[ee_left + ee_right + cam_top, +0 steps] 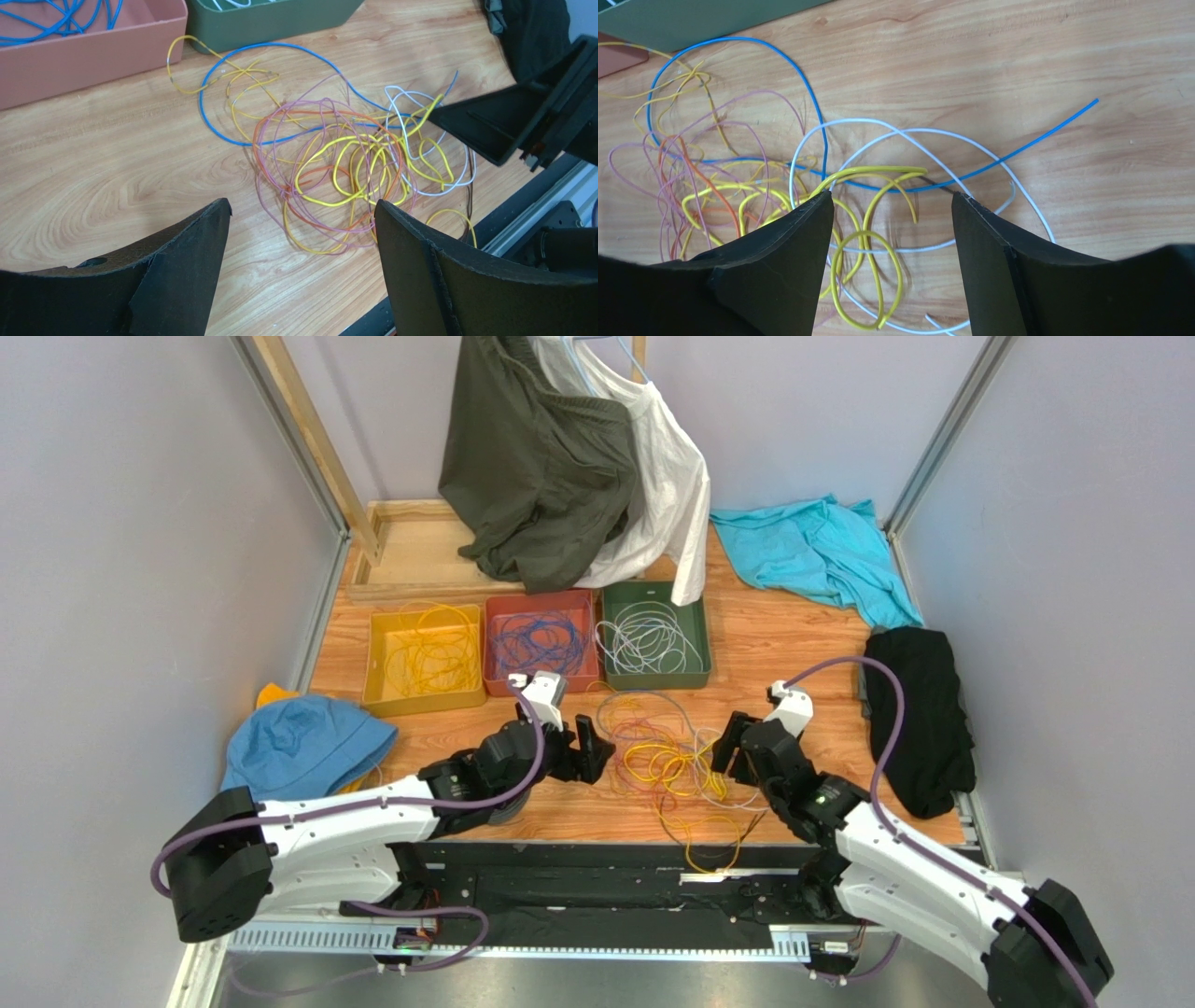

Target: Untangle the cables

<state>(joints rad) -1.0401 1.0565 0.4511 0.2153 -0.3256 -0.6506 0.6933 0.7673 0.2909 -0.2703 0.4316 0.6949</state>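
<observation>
A tangle of thin cables (673, 756) in yellow, purple, orange, white and blue lies on the wooden table between my two grippers. My left gripper (589, 749) hovers at the pile's left side. In the left wrist view it (302, 203) is open, with bare wood between the fingers and the cables (337, 168) just beyond the tips. My right gripper (730, 745) stands at the pile's right side. Its wrist view shows it (892, 194) open above a yellow loop (868, 280), a white wire (913, 133) and a blue wire (808, 105), gripping nothing.
Three trays stand behind the pile: yellow (376, 637), red (494, 609) with blue wires, green (699, 637) with white wires. A blue hat (306, 745) lies left, a black cloth (919, 714) right, a teal cloth (814, 546) back right. Garments (575, 448) hang at the back.
</observation>
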